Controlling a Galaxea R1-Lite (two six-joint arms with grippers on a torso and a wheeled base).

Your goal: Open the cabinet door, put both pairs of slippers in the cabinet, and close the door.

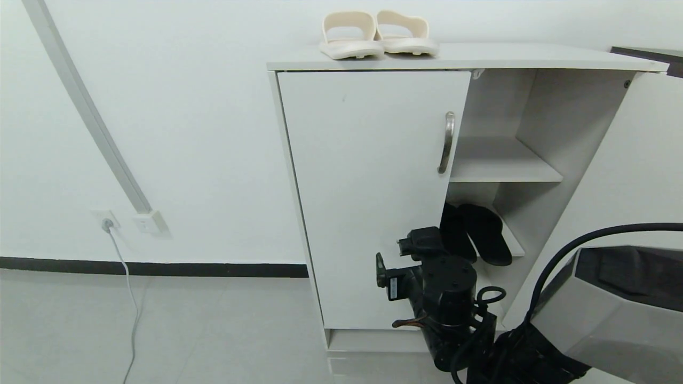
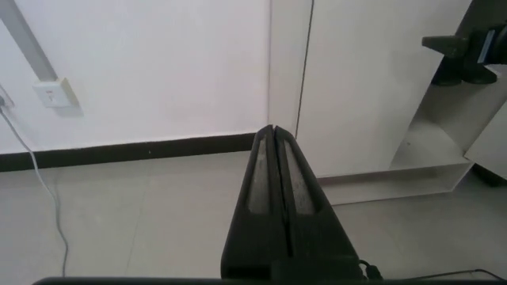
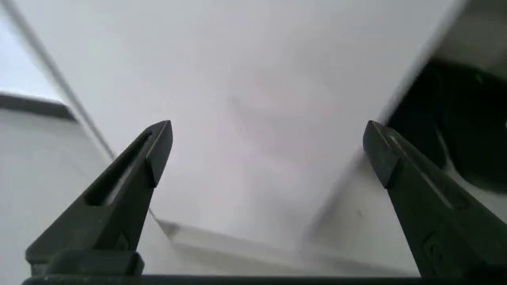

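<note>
The cream slippers sit side by side at the front edge of the cabinet top, toward its left end; the black slippers lie on the lower shelf inside. The right gripper gapes wide and empty near the black pair, and the left gripper is pressed closed on nothing. The cream pair looks like light, soft foam, probably best pinched across the adjoining straps.

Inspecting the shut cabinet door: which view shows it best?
Head view: the shut door shows nearly whole, handle included. The left wrist view catches part of it obliquely; the right wrist view, a blurred patch.
</note>
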